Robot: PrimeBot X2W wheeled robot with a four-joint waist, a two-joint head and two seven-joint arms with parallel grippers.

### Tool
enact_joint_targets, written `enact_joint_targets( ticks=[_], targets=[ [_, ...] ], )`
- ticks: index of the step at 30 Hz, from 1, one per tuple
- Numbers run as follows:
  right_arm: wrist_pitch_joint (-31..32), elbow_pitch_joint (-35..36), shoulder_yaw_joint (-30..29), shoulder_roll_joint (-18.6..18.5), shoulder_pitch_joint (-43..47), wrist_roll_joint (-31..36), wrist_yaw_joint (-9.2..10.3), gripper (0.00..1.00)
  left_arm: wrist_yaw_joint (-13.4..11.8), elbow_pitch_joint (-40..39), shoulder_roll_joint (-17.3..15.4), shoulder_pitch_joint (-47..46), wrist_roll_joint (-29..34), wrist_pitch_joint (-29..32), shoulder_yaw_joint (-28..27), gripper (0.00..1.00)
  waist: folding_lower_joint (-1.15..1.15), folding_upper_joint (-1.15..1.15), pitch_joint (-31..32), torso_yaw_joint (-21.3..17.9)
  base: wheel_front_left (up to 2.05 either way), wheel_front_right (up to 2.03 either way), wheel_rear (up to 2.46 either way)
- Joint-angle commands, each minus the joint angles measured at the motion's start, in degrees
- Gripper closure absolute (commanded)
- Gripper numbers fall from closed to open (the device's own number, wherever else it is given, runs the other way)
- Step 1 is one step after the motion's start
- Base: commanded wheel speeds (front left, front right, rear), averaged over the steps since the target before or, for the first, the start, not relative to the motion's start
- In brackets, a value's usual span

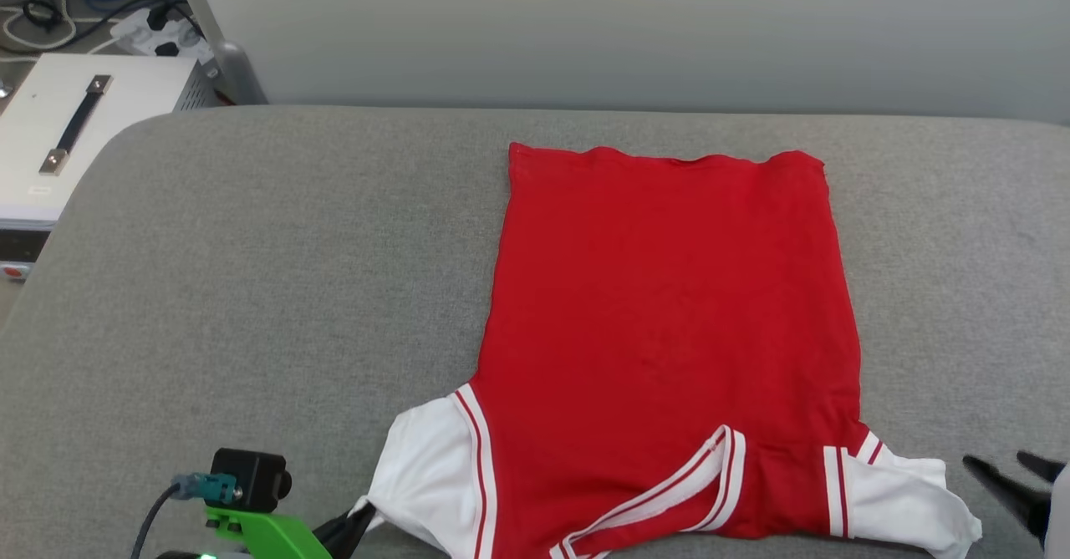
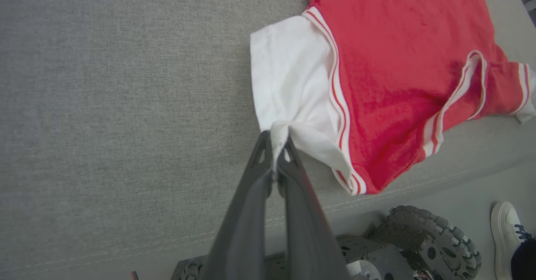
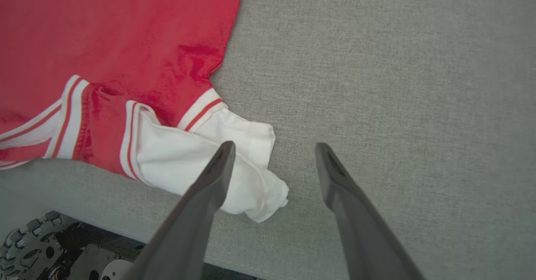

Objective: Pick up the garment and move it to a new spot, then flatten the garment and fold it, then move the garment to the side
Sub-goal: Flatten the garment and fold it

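Item: garment (image 1: pixel 669 292) (image 2: pixel 398 41) (image 3: pixel 104 29), red jersey shirt w/ white short sleeves and red-white striped trim. Laid flat, plain red side up, right of centre on grey fabric-covered surface (image 1: pixel 251 292). Hem at far side; collar and sleeves at near edge, by the robot. Near-left sleeve (image 1: pixel 426 475) (image 2: pixel 289 75): its corner is bunched and clamped between the closed fingers of left tool (image 1: pixel 347 530) (image 2: pixel 275 140). Near-right sleeve (image 1: pixel 903 500) (image 3: pixel 176 163): crumpled, lying loose. Right tool (image 1: pixel 995 459) (image 3: pixel 274 146): fingers spread wide, gripping nothing, at that sleeve's outer end; contact can't be judged. Surrounds: white box w/ black handle (image 1: pixel 67 124) and cables (image 1: pixel 50 16) beyond far-left corner; robot's wheeled base (image 2: pixel 431 238) and a person's white shoe (image 2: pixel 506 234) on floor.
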State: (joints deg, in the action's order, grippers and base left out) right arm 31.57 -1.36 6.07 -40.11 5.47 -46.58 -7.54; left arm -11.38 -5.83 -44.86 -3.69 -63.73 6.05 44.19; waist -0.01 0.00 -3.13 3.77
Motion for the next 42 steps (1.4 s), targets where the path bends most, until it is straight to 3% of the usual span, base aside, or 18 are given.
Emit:
enact_joint_targets(
  ticks=[1,10,19,29,41,42],
  targets=[
    [1.66,1.76,-1.48,-0.21,-2.34,-0.51,0.05,0.00,-1.06,-1.81,-1.11,-1.50,0.05,1.08,-0.12,1.00,0.01,0.00,-3.11,1.18,0.00,0.00,0.00],
    [15.95,4.45,-6.81,3.12,-19.61,1.37,0.05,0.00,-5.48,-12.36,-2.63,-5.78,2.24,5.71,-0.31,1.00,0.01,0.00,-13.50,5.59,0.00,0.00,0.00],
    [28.28,-5.11,-7.62,6.38,-41.85,10.17,0.05,0.00,-6.57,-17.78,-1.39,-10.28,5.46,7.62,0.53,1.00,0.01,0.00,-22.75,11.60,0.00,0.00,0.00],
    [32.15,-15.77,-7.09,5.72,-55.25,17.96,0.05,0.00,-5.47,-18.88,1.62,-13.22,7.39,6.11,0.95,1.00,0.01,0.00,-28.03,16.01,0.00,0.00,0.00],
    [33.10,-21.01,-4.87,6.37,-56.87,20.00,0.05,0.00,-4.04,-16.84,3.78,-14.80,7.73,5.14,1.39,1.00,0.01,0.00,-30.11,17.37,0.00,0.00,0.00],
    [33.32,-21.34,-4.80,6.51,-56.41,19.96,0.05,0.51,-4.02,-16.60,3.84,-14.89,7.73,5.08,1.35,1.00,0.01,0.00,-30.07,17.40,0.00,0.00,0.00]
  ],
)
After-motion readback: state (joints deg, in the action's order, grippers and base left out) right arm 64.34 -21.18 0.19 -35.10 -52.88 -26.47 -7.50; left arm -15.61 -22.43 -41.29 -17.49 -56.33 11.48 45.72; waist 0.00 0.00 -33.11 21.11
